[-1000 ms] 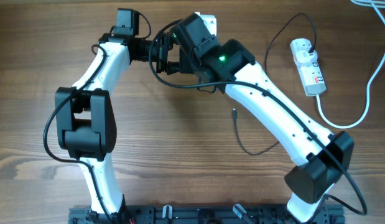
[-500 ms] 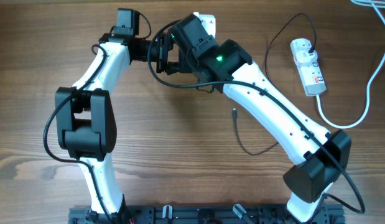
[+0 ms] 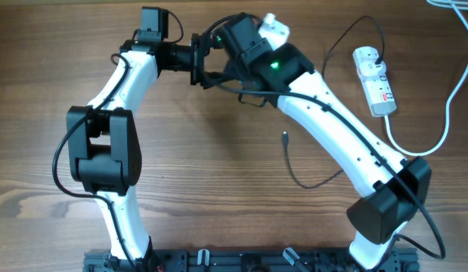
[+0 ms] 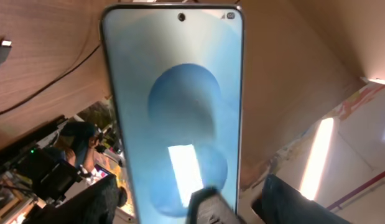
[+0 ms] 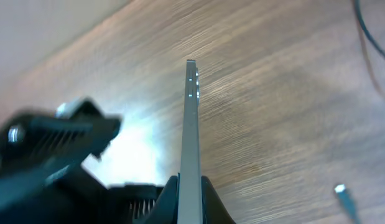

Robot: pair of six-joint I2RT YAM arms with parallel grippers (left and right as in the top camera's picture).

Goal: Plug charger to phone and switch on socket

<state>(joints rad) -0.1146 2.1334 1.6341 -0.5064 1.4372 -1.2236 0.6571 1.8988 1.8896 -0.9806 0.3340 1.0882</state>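
The phone (image 4: 180, 93) fills the left wrist view, its pale blue screen facing the camera. In the right wrist view the phone (image 5: 191, 124) stands edge-on above the table. My right gripper (image 5: 191, 183) is shut on its lower end, and one of its fingers (image 4: 204, 205) lies across the screen. My left gripper (image 4: 189, 186) is open, with a finger standing off each long side of the phone. Both grippers meet at the table's far middle (image 3: 207, 68), where the arms hide the phone. The charger plug tip (image 3: 284, 137) lies loose on the wood. The socket (image 3: 373, 79) lies at the far right.
The charger's thin black cable (image 3: 309, 181) runs under my right arm and loops back to the socket. A thick white cord (image 3: 438, 128) curves from the socket along the right edge. The plug tip (image 5: 343, 191) also shows at the lower right of the right wrist view.
My right gripper has shut on the phone and its wrist has swung toward the far edge. My left gripper's jaws have spread off the phone's sides.
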